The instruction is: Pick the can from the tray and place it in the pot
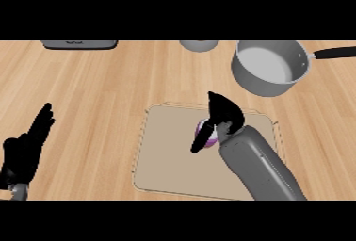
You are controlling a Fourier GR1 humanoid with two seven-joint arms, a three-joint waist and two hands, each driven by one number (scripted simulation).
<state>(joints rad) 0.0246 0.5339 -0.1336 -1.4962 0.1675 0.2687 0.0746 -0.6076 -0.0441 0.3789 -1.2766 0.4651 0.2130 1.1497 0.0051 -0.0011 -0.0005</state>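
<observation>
A purple and white can (pixel 204 132) lies on the beige tray (pixel 170 155) near its upper middle. My right hand (pixel 224 113) is over the can, with fingers above it and the thumb curling down its left side; much of the can is hidden by the hand. The grey pot (pixel 268 66) with a black handle stands at the upper right, apart from the tray. At the left edge my left hand (pixel 24 150) rests open with fingers pointing up.
A dark grey appliance (pixel 78 44) sits at the top left edge. A small grey round object (pixel 198 45) shows at the top middle. Bare wooden counter (pixel 97 94) lies between the tray and the pot.
</observation>
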